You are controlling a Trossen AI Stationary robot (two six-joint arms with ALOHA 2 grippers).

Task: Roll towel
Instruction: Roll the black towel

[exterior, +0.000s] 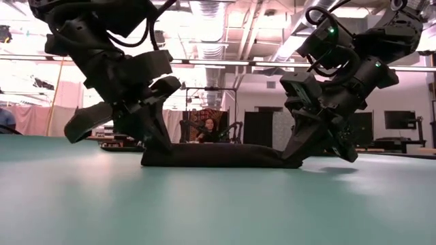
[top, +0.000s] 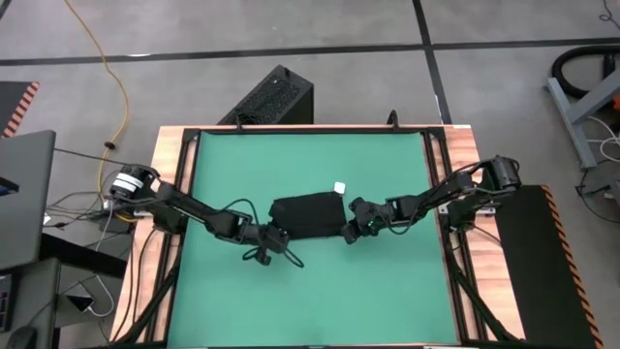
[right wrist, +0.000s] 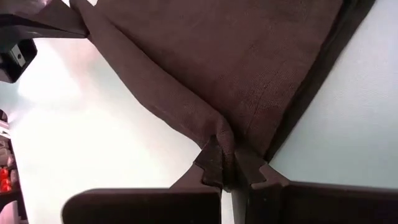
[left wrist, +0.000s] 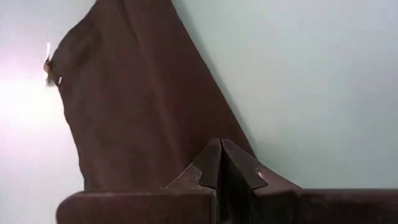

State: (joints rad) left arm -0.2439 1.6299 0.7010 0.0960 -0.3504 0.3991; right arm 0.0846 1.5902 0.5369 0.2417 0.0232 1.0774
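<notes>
- High view shows the towel [top: 308, 215], a small black cloth, lying flat near the middle of the green mat [top: 310, 301].
- A little white tag [top: 340, 188] sticks out at the towel's far right corner.
- In the low view the towel [exterior: 218, 156] is a low dark strip on the mat, with one gripper at each end.
- The left gripper [top: 272, 235] is at the towel's near left corner. Its arm [top: 189, 206] comes in from the left side of the table, stretched low across the mat.
- In the left wrist view the left gripper [left wrist: 221, 163] has its two fingers pressed tight together, tips on the edge of the towel [left wrist: 143, 112]. I cannot tell if any cloth is caught between them.
- The right gripper [top: 353, 232] is at the towel's near right corner. Its arm [top: 441, 197] comes in from the right side of the table and bends down to the mat.
- In the right wrist view the right gripper [right wrist: 225, 163] is squeezed almost closed on a bunched fold of the towel [right wrist: 236, 62]. The cloth wrinkles up right at the fingertips.
- In the low view both grippers point down, tips at the mat, left gripper [exterior: 155, 146] on the left and right gripper [exterior: 294, 155] on the right.
- Beyond the far edge of the table, a black box [top: 271, 97] sits on the grey floor, and a yellow cable [top: 108, 73] runs well to the left of it.
</notes>
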